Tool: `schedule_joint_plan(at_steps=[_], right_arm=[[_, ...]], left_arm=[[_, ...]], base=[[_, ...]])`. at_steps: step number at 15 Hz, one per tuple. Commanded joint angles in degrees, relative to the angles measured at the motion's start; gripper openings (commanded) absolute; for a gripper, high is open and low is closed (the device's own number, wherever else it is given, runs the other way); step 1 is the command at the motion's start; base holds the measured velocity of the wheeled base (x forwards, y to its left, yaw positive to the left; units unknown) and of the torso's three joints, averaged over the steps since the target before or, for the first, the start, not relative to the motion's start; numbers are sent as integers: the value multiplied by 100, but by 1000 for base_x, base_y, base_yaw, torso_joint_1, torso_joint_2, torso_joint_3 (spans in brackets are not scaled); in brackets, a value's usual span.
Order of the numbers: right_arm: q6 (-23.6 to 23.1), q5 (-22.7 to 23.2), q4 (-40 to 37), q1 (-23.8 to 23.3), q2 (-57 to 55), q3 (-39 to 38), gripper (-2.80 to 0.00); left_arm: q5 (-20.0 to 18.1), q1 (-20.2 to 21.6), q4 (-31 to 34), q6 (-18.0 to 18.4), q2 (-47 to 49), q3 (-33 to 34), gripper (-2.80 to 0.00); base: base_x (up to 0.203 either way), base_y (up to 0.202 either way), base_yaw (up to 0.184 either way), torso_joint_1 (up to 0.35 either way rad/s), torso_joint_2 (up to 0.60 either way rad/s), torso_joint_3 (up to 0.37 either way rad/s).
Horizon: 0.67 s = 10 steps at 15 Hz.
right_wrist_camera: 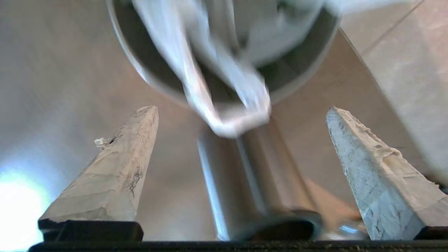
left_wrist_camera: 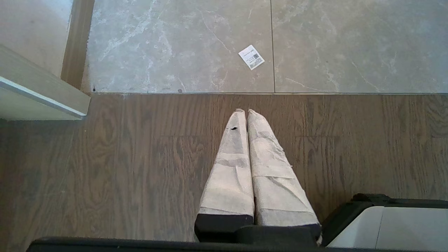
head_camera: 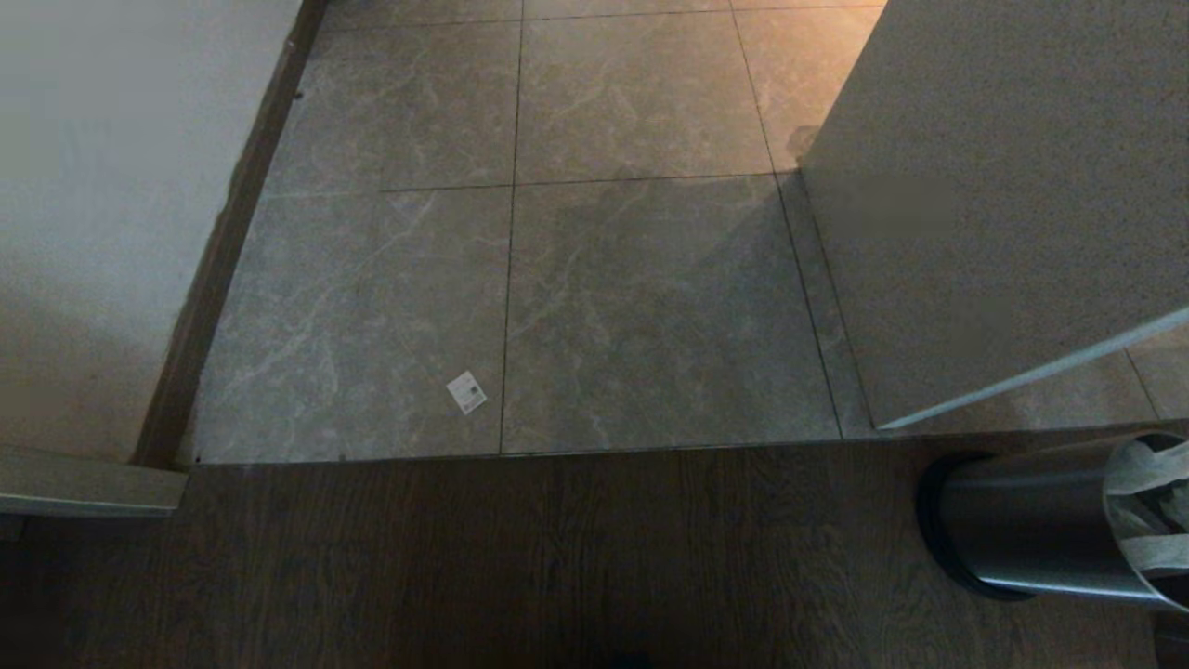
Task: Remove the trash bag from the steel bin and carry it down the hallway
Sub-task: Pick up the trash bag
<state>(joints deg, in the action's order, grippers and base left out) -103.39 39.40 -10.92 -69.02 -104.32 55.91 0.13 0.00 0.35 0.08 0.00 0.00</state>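
Steel bin point(head_camera: 1031, 530) beside white panel point(head_camera: 975, 214), floor sticker point(head_camera: 466, 392), bag point(head_camera: 1147, 506) seemingly inside

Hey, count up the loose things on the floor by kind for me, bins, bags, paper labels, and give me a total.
Steel bins: 1
Trash bags, in the bin: 1
Paper labels, on the grey tile: 1
Total: 3

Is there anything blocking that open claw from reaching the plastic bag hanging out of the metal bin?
Nothing visible does. In the right wrist view the right gripper stands open, its fingers apart on either side of the steel bin, and the trash bag drapes over the bin's rim in the gap ahead of them.
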Motion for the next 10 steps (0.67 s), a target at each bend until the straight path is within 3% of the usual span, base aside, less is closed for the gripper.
schedule_joint_plan(at_steps=[1, 5, 10], right_arm=[[-603, -252, -51, -149, -424, 240, 0], [-706, -195, -66, -155, -678, 346, 0], [-456, 812, -235, -85, -1083, 456, 0]], left_arm=[[4, 0, 0, 0, 0, 0, -280], [4, 0, 0, 0, 0, 0, -280], [4, 0, 0, 0, 0, 0, -280]], base=[[0, 0, 0, 0, 0, 0], [0, 0, 0, 0, 0, 0], [0, 0, 0, 0, 0, 0]])
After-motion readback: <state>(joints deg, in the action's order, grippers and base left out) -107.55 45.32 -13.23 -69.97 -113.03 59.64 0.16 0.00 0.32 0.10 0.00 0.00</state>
